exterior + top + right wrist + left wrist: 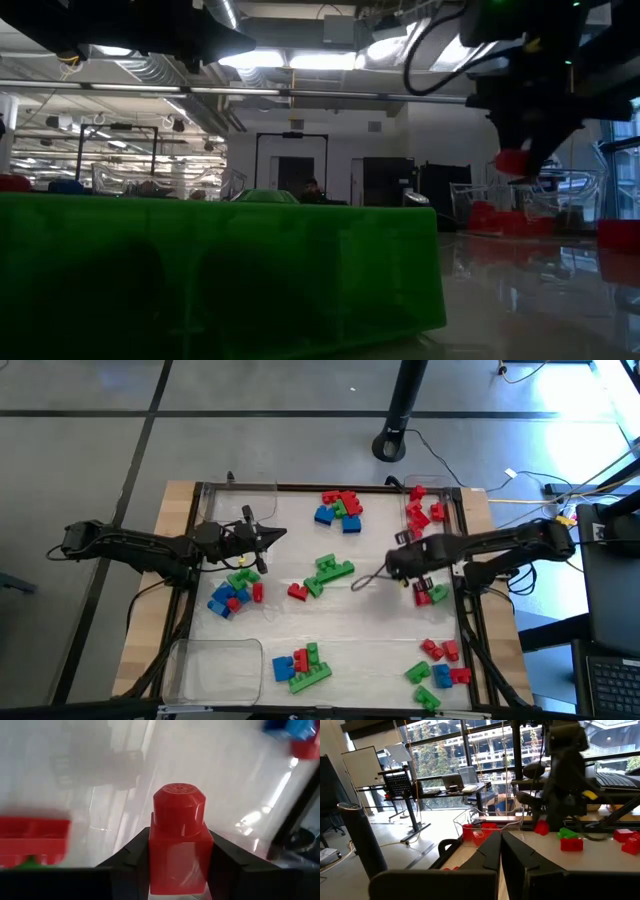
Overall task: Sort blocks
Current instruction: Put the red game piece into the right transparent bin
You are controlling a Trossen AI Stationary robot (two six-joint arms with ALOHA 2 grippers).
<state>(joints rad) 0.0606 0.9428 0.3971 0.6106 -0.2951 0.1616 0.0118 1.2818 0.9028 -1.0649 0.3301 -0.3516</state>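
high: even overhead light, bright glare patch on floor at upper right | low: dim, backlit by ceiling lights (320, 60), near green block (220, 270) dark and soft | left wrist: window backlight, far arm motion-blurred | right wrist: washed-out glare on worktop (100, 785), background blurred
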